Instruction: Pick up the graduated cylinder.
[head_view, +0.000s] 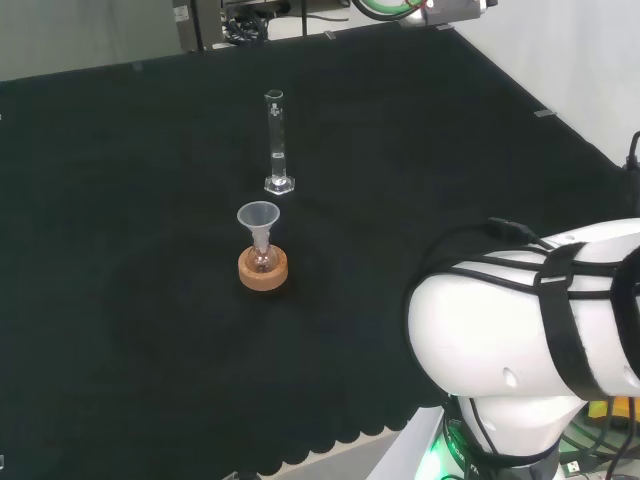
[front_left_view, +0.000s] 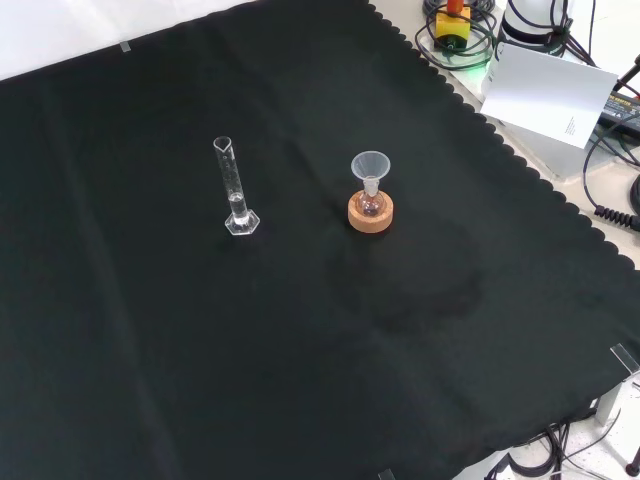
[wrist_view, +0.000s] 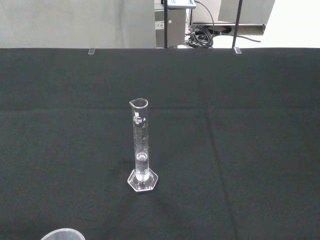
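Black cloth (front_left_view: 420, 330) covers most of the bench, scalloped along its edge in the front view. Tall, narrow clear glass graduated cylinder (head_view: 276, 142) stands upright on its hexagonal foot, alone on bare cloth, nothing touching it. A little clear liquid sits at its bottom in the wrist view (wrist_view: 141, 150). In the front view the cylinder (front_left_view: 234, 190) is left of centre.

Small round-bottomed clear flask (head_view: 262, 258) sits in a tan cork ring stand (head_view: 263, 270), with a clear plastic funnel (head_view: 259, 218) upright in its neck. In the head view this set is just nearer the camera than the cylinder, close but apart. In the front view the flask (front_left_view: 370, 203) on its cork ring (front_left_view: 370, 213) with the funnel (front_left_view: 370, 166) stands to the right of the cylinder, with a clear gap between.

White arm link (head_view: 530, 330) with black cable straps bulks at the head view's lower right, well apart from the glassware. Hand: cannot tell its state or its height above the table, but it is clear of the cylinder. The wrist camera faces the cylinder straight on, with open cloth between, and the funnel rim (wrist_view: 62, 234) is at that picture's edge. The cylinder is not held.
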